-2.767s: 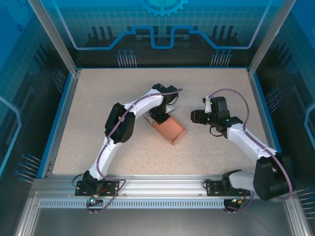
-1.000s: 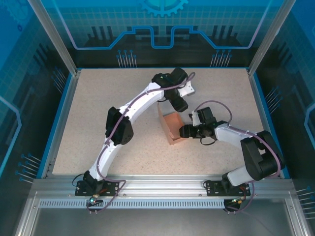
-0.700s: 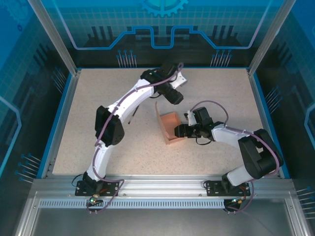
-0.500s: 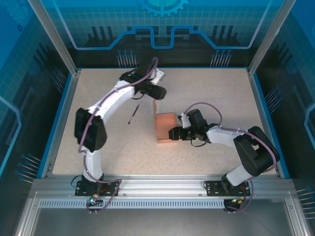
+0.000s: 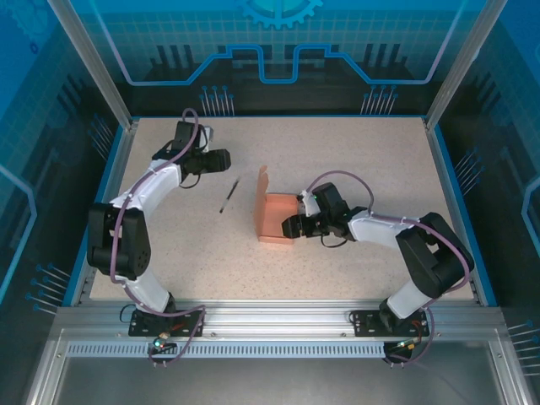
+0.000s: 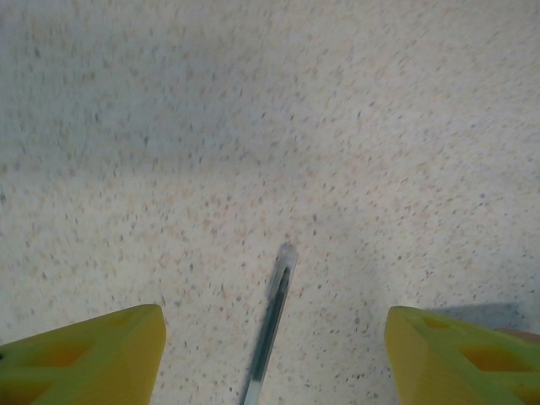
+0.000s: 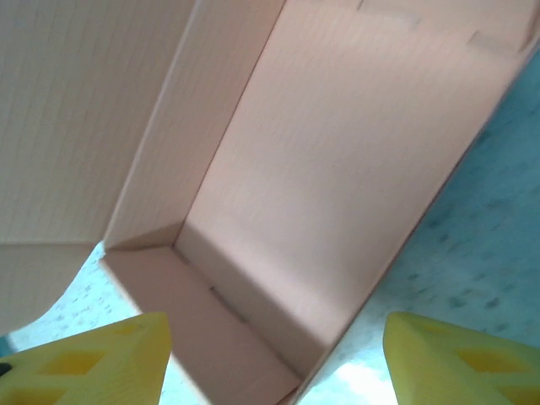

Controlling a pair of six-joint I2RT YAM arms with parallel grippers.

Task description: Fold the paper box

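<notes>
The right edge of the paper box (image 5: pixel 272 221) is hidden by the right gripper (image 5: pixel 289 226), whose jaws are spread wide, unclenched. The box is seen mid-table, hollow side up, long axis apparently near-to-far, one flap raised at its left. The left gripper (image 5: pixel 225 159) is likewise spread, near a pen (image 5: pixel 229 195).

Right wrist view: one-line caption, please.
Yellow fingers spread wide, facing the open inside of the salmon-pink paper box on the table.
</notes>
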